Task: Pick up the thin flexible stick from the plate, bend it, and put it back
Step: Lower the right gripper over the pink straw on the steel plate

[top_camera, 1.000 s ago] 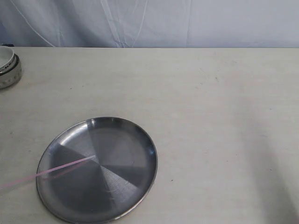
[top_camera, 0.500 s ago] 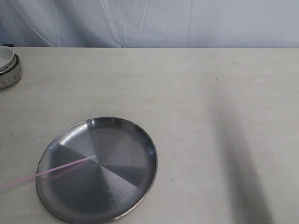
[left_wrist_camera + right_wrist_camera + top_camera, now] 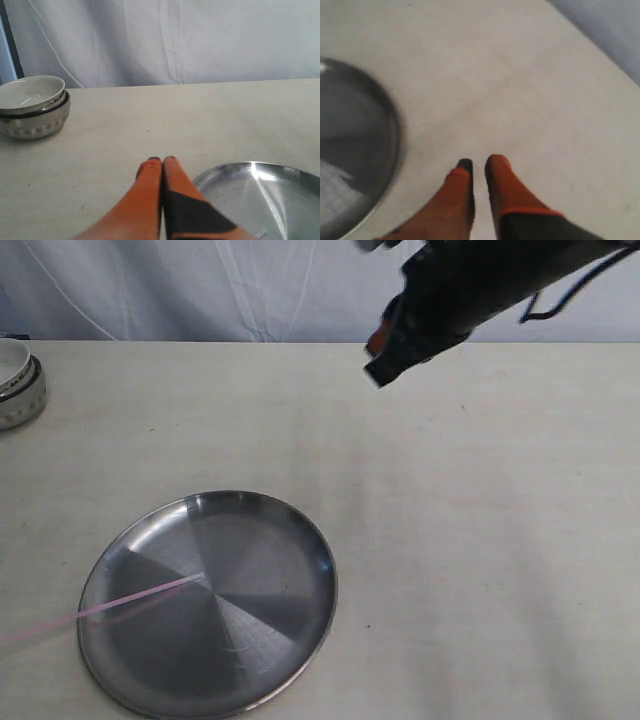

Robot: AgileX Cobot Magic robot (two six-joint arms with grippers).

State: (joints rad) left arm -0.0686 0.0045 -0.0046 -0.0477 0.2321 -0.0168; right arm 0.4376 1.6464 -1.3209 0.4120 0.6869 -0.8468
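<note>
The thin flexible stick [image 3: 130, 598], pale pink and straight, lies with one end near the middle of the plate [image 3: 262, 562] and the other reaching past the plate's left rim over the table. My right gripper [image 3: 378, 368] hangs high above the table's far side, well away from the plate; its orange fingers stand a little apart, holding nothing [image 3: 479, 162], with the plate's rim [image 3: 395, 135] off to one side. My left gripper [image 3: 163, 160] is shut and empty, low beside the plate's rim [image 3: 220, 172]. It does not show in the exterior view.
A small white bowl with a dark rim [image 3: 15, 385] sits stacked at the table's far left edge, and shows in the left wrist view too [image 3: 32, 102]. A pale cloth backdrop [image 3: 200, 290] hangs behind the beige table.
The right arm has swung into the exterior view at the upper right; a second ago only its shadow crossed the table. The stick and the plate have stayed put.
</note>
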